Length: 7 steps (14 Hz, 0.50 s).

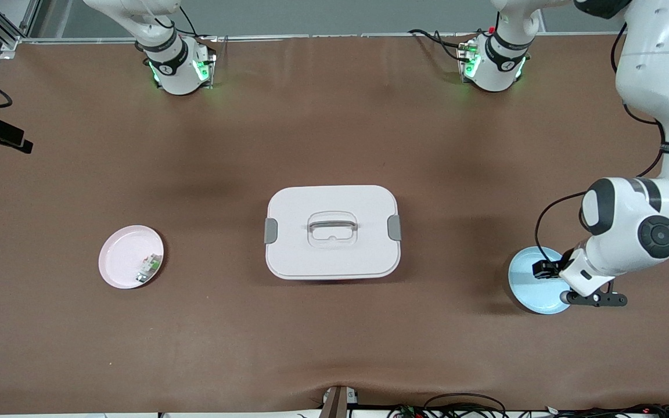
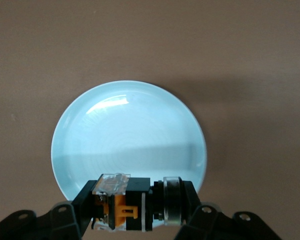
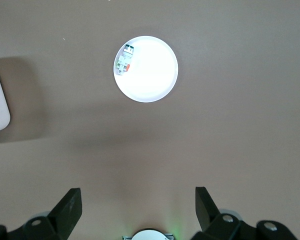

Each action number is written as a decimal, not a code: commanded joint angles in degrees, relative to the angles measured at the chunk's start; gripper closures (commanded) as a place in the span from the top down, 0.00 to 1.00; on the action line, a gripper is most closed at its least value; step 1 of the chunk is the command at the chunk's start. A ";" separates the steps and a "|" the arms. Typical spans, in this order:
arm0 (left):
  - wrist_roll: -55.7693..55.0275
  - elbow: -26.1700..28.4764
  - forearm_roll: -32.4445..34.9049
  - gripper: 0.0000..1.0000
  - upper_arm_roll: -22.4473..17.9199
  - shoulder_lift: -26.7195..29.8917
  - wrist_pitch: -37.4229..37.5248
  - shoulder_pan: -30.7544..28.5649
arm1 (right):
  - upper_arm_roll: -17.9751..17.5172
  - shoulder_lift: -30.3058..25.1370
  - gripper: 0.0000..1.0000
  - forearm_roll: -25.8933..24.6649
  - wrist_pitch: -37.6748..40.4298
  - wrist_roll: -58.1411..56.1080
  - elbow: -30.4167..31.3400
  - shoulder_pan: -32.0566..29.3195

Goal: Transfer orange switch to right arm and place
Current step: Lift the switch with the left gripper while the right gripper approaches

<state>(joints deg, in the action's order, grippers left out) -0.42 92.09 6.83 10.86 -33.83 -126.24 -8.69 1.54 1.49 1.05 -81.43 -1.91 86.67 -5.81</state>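
Observation:
In the left wrist view the orange switch (image 2: 132, 205), a small black body with orange marks and a round cap at one end, lies crosswise between the fingers of my left gripper (image 2: 137, 206), which is shut on it. It is held in the air above the light blue plate (image 2: 125, 135). From the front, the left gripper (image 1: 594, 298) hangs at the edge of that blue plate (image 1: 529, 284), at the left arm's end of the table, and the hand hides the switch. My right gripper (image 3: 138, 205) is open and empty, high over bare table.
A white lidded box (image 1: 332, 231) with a handle stands mid-table. A pink plate (image 1: 122, 255) holding a small green-and-white part (image 1: 148, 268) lies toward the right arm's end; the right wrist view shows the same plate (image 3: 155, 70).

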 commanded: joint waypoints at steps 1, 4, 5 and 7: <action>-0.54 0.72 -2.35 0.00 0.92 3.93 4.15 0.60 | -0.31 0.26 1.00 -0.26 0.66 -0.29 -0.89 0.01; -2.39 -0.24 -3.84 0.00 3.99 5.52 7.40 0.17 | -0.39 0.70 1.00 -0.08 0.48 -0.29 -0.89 0.01; -2.48 -1.29 -5.41 0.00 5.21 6.22 9.76 0.17 | -0.39 0.70 1.00 -0.08 0.48 -0.03 -0.71 0.18; -6.93 -3.22 -10.50 0.00 6.63 6.93 14.33 0.34 | -0.48 1.75 1.00 0.26 0.14 0.15 -0.45 0.45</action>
<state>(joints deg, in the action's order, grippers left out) -4.29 90.45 -0.35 16.19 -28.31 -116.39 -8.14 1.26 2.04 1.10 -81.43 -1.91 86.71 -5.67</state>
